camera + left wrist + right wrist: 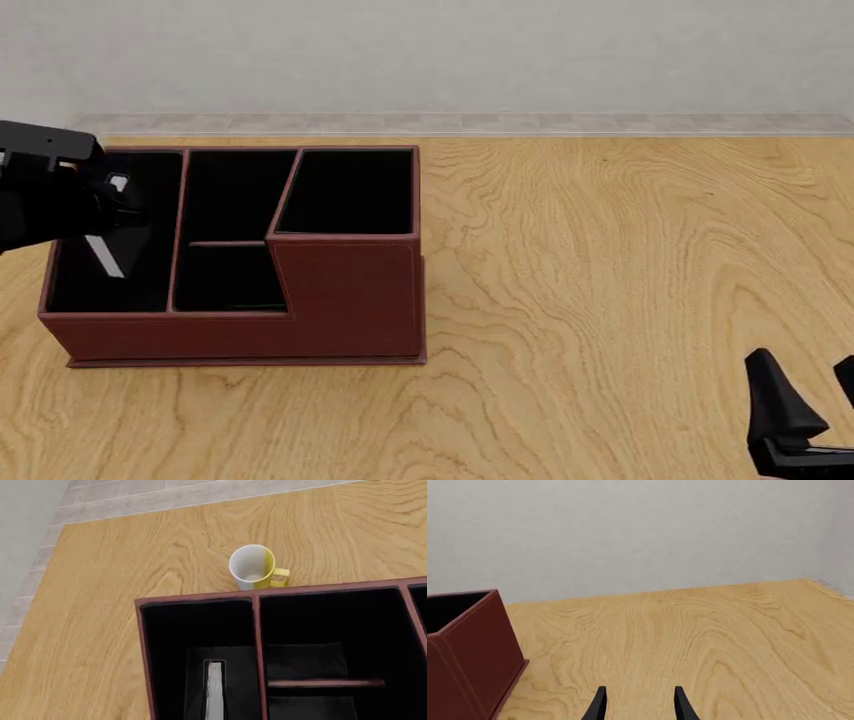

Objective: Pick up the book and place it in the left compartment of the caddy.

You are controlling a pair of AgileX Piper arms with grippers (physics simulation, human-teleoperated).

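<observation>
reddish-brown caddy (pixel 347 300) lined black, black book (pixel 214 690) with seemingly white page edge, white-and-yellow mug (pixel 253 568), wood-grain table (pixel 627 260)

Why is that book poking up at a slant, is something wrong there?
Nothing looks damaged or spilled. The small black book with white page edge leans tilted in the long narrow left compartment of the reddish-brown leather-look caddy, not lying flat. A white and yellow mug stands upright beyond the caddy.

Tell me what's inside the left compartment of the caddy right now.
The book stands on edge inside the left compartment of the caddy, white pages showing. The left gripper above hides part of that bay in the front view; its fingers are visible by the book.
</observation>
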